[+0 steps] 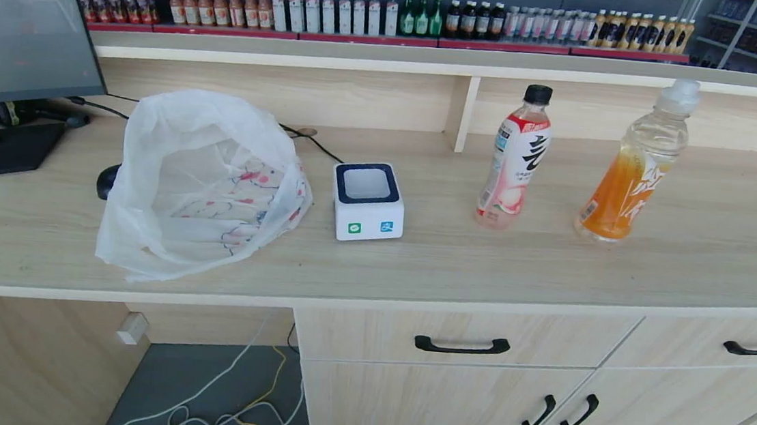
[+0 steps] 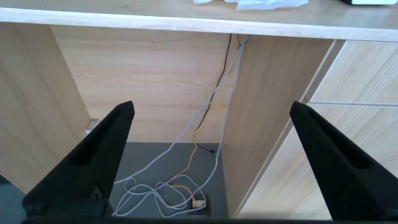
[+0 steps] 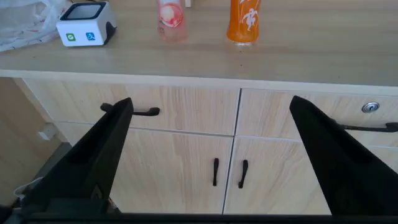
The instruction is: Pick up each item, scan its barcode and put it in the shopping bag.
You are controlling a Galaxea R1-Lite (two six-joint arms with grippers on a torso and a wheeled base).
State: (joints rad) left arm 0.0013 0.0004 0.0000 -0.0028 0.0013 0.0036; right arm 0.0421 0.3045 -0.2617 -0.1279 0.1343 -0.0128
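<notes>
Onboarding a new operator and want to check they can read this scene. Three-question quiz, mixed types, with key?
1. Multiple choice: what sits on the counter between the shopping bag and the pink bottle? A) a basket B) the scanner C) a cup
2. True or false: the pink bottle already lies in the shopping bag.
3. Fill in: the left gripper and the right gripper are both ___, holding nothing.
Key: 1 B; 2 false, it stands upright on the counter beside the orange bottle; 3 open.
</notes>
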